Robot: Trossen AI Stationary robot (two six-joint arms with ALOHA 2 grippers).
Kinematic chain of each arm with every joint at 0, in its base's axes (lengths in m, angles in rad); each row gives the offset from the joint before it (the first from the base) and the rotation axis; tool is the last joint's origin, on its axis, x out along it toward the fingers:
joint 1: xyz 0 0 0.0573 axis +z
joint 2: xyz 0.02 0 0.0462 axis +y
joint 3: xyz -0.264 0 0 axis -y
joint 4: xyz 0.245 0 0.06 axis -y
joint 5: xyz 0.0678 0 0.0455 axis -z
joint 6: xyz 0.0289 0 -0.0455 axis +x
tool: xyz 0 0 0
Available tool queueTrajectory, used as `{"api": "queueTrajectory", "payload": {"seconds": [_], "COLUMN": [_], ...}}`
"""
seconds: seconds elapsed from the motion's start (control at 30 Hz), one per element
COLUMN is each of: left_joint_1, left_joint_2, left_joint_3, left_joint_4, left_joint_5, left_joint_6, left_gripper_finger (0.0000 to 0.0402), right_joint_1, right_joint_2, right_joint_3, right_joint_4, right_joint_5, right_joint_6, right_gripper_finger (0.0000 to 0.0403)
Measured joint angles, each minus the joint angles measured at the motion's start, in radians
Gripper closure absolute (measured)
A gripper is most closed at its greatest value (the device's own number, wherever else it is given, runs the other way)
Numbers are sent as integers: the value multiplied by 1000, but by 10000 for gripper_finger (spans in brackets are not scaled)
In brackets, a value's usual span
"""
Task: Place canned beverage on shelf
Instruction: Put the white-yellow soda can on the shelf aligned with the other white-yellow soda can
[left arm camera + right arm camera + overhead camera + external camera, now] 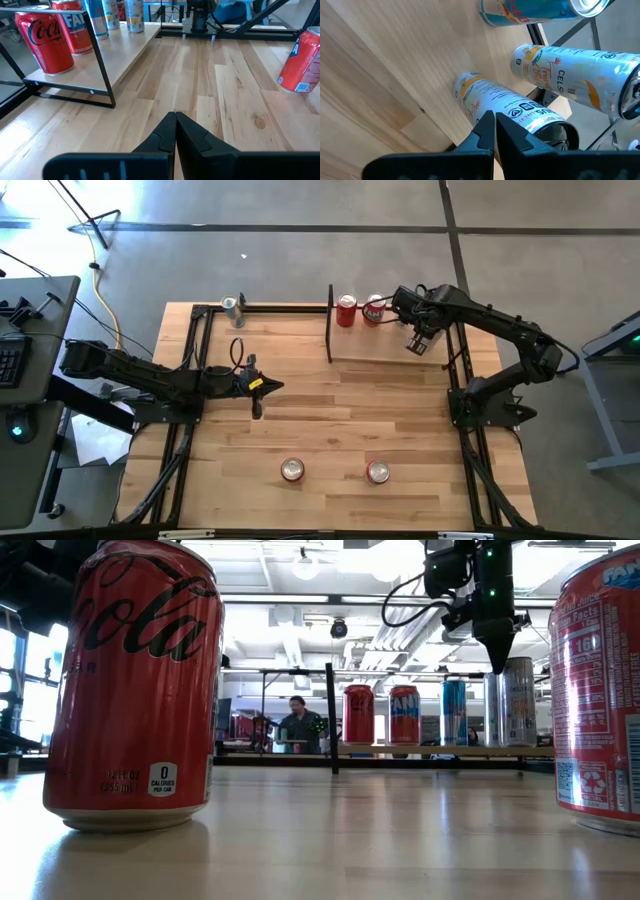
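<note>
- The right gripper (417, 346) hangs above the shelf's (385, 350) three o'clock end, fingers pressed together and empty, directly over a white Celsius can (507, 107).
- Five cans appear to stand on the shelf: a red Coca-Cola can (346, 311) beside the black divider panel (330, 323), a Fanta can (373, 310), a blue can (453, 712), and two white cans.
- Judged: the shelf looks nearly full, so the arm should lift straight up without brushing the tall cans.
- Two red cans wait near the table's six o'clock edge: one (291, 470) toward seven, one (378, 472) toward five.
- The left gripper (257, 388) waits at mid-table, nine o'clock side, fingers together.
- A small silver can (231, 306) sits at eleven o'clock; a person stands far behind.
</note>
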Motion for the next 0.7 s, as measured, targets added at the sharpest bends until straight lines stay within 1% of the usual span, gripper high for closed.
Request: {"api": "queueTrajectory", "payload": {"seconds": [0.7], "left_joint_1": [0], "left_joint_2": [0], "left_joint_3": [0], "left_joint_4": [-21], "left_joint_5": [0], "left_joint_6": [-20], "left_gripper_finger": [401], "right_joint_1": [-1], "right_joint_2": [-2], "right_joint_3": [0], "right_joint_4": [2], "right_joint_5": [1], "right_joint_6": [-27], "right_gripper_finger": [403]}}
